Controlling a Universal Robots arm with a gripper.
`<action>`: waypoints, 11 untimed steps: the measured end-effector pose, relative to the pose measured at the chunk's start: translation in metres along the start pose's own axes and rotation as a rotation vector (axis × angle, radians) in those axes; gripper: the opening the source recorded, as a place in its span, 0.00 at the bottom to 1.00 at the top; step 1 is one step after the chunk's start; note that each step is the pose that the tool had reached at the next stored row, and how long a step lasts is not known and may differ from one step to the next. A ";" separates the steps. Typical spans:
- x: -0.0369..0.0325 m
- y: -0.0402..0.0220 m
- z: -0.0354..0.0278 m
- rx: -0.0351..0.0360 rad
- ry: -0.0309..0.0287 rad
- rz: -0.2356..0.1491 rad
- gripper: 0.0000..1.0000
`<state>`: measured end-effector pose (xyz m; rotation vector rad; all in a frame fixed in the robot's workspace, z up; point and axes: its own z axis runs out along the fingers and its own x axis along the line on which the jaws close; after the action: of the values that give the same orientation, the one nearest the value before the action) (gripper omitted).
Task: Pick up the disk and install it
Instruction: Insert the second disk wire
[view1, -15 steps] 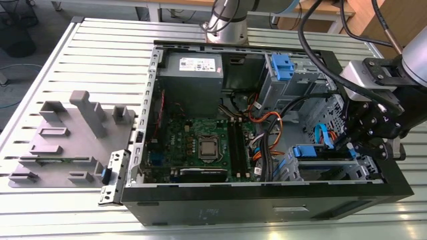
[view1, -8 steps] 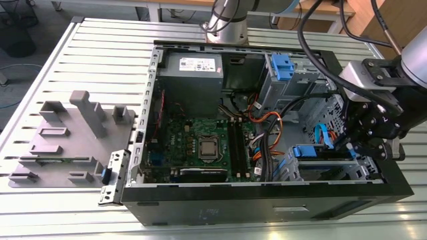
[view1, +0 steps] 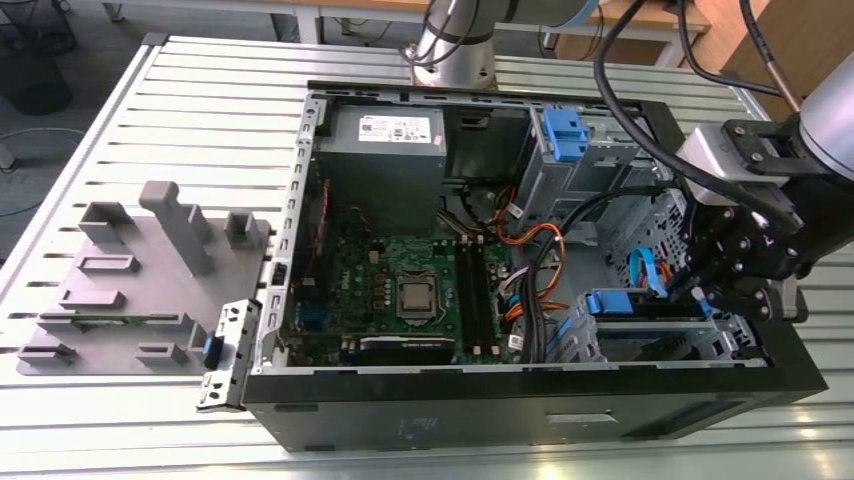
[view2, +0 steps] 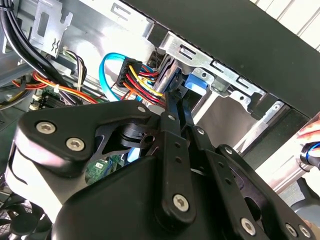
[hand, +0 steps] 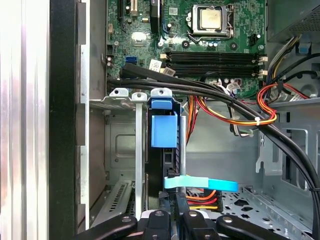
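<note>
Here, by item, placed against the computer case:
Gripper: inside the case at the drive cage, on the exterior view's right.
Jaws: pressed close together, nothing visibly pinched.
Disk: seated upright in the cage's slot, its blue end tab just beyond the fingertips.
Motherboard: on the case floor.
Grey fixture: outside the case, on the table.

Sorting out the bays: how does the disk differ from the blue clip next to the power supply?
The disk sits low inside its cage at the exterior view's lower right; the blue clip rises above its cage by the power supply. The disk's tab looks squat, the blue clip taller. Both show blue plastic.
</note>
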<state>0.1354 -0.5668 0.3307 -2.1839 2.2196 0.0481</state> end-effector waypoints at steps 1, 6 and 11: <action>0.0000 0.0000 0.0008 0.0000 -0.0003 0.000 0.16; 0.0001 0.0000 0.0021 0.0000 0.0006 0.000 0.16; 0.0001 0.0000 0.0023 0.0000 0.0003 0.000 0.16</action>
<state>0.1354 -0.5668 0.3284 -2.1840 2.2198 0.0478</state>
